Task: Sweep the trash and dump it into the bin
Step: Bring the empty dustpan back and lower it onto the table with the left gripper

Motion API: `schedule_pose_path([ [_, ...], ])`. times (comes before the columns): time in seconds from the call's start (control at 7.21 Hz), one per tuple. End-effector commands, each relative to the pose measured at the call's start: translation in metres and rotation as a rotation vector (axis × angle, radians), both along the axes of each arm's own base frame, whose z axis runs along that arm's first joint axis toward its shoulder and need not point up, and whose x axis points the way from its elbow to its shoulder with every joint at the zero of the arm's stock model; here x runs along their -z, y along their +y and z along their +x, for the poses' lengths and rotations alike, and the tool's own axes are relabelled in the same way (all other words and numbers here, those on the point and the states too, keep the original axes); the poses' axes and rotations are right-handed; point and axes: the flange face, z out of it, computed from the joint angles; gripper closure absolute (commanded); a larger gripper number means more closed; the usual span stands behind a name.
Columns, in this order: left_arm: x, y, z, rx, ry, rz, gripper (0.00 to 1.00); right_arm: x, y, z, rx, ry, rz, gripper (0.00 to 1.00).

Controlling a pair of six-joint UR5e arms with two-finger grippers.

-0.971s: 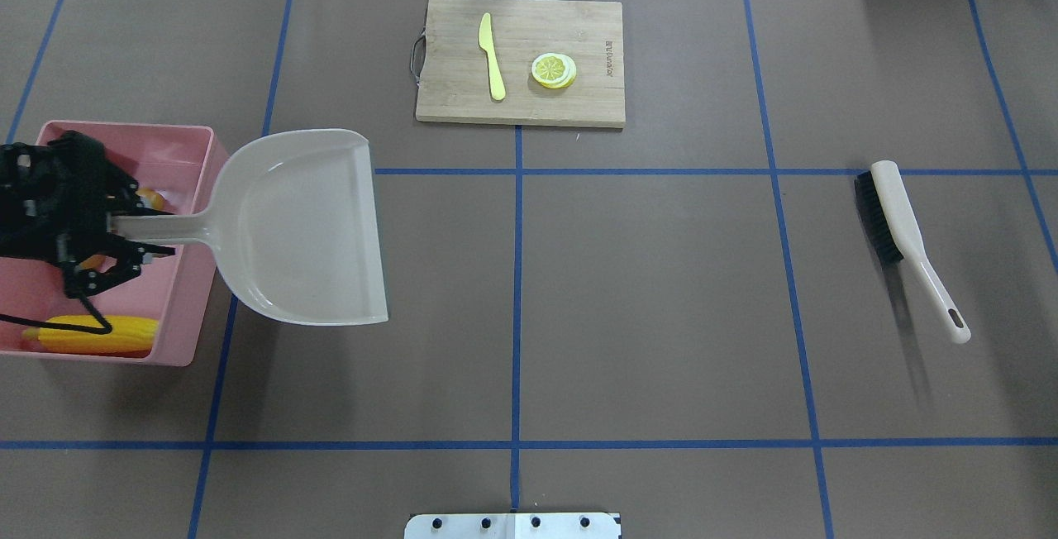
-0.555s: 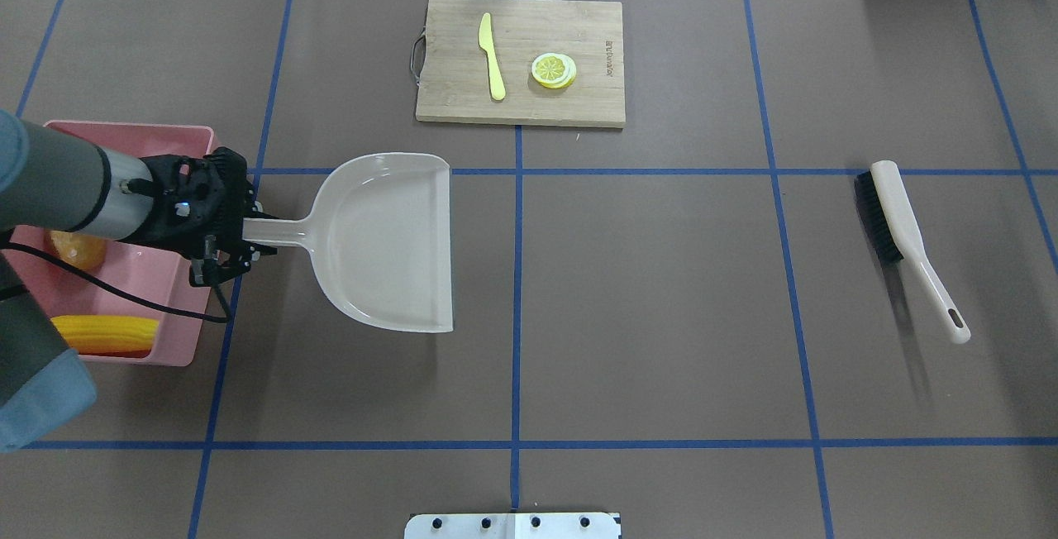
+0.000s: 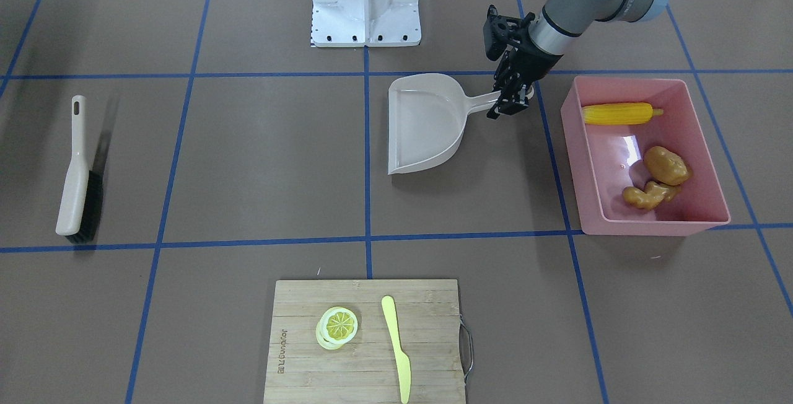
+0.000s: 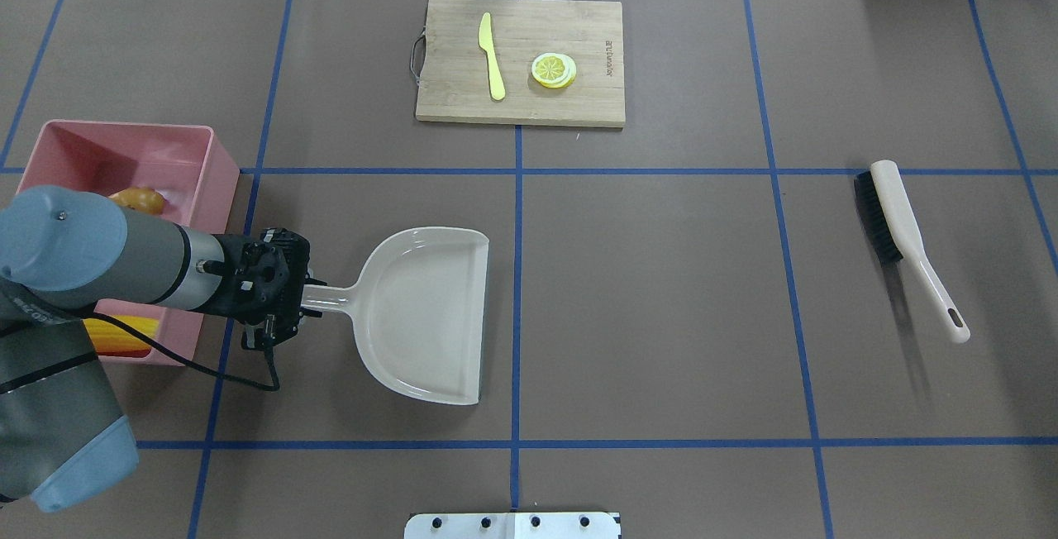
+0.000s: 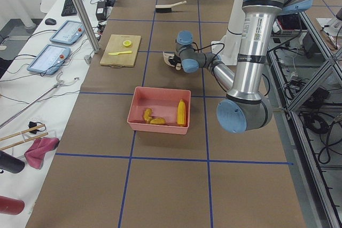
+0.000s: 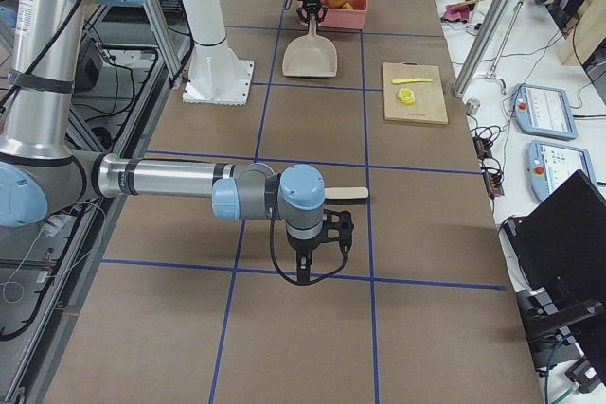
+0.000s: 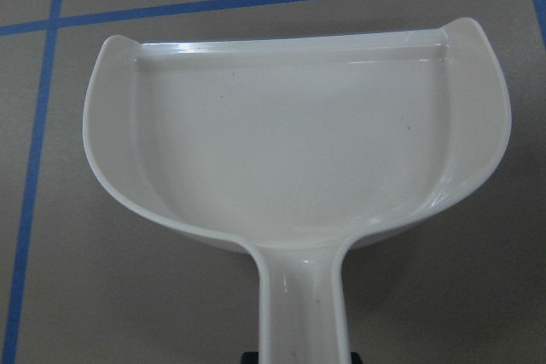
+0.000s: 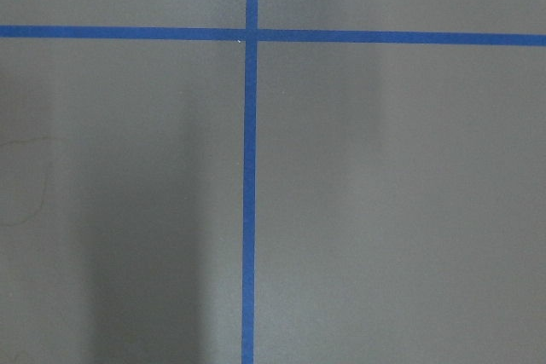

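Pink bin (image 3: 650,222) by the desk's left edge holds the corn cob (image 3: 619,113), potato (image 3: 666,165) and ginger root (image 3: 647,195), the left gripper (image 3: 511,97) pinches the beige dustpan (image 3: 424,122) by its handle nearby, and the right gripper (image 6: 329,234) is spread wide open.

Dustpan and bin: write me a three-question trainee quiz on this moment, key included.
1. True or false: the dustpan is empty.
2. Which of these lies in the pink bin? A: lemon slices. B: corn cob. C: plastic knife.
3. Fill in: the left tool is shut on the dustpan's ____.

Key: 1 true; 2 B; 3 handle.
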Motion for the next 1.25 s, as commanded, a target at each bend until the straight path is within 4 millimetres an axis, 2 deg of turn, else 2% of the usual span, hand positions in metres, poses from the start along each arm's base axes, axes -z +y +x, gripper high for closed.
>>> schedule_pose_path([
  [0.0,-0.012,0.010,0.006,-0.004,-0.002,-0.009,1.00,-0.001,0.002,0.003,-0.010,0.006,-0.002,0.00],
  [0.28,-0.009,0.013,0.019,0.004,0.004,-0.032,1.00,0.004,0.000,0.002,-0.006,0.002,0.010,0.00],
  [0.42,-0.006,0.007,0.028,0.009,0.005,-0.028,1.00,0.004,0.000,0.002,-0.005,-0.006,0.010,0.00],
  [0.56,-0.001,0.004,0.031,0.020,0.012,-0.030,0.57,0.007,-0.001,0.002,-0.006,-0.009,0.015,0.00],
  [0.69,-0.001,0.005,0.028,0.025,0.016,-0.031,0.02,0.007,-0.001,0.002,-0.006,-0.011,0.014,0.00],
  [0.83,0.003,0.007,0.020,0.022,0.025,-0.026,0.01,0.008,-0.001,0.002,-0.005,-0.011,0.016,0.00],
  [0.97,0.003,0.012,0.001,0.021,0.030,-0.031,0.01,0.007,-0.001,0.002,-0.005,-0.010,0.015,0.00],
  [1.11,0.000,-0.004,-0.031,0.068,0.032,-0.039,0.01,0.007,0.000,0.001,-0.004,-0.013,0.013,0.00],
])
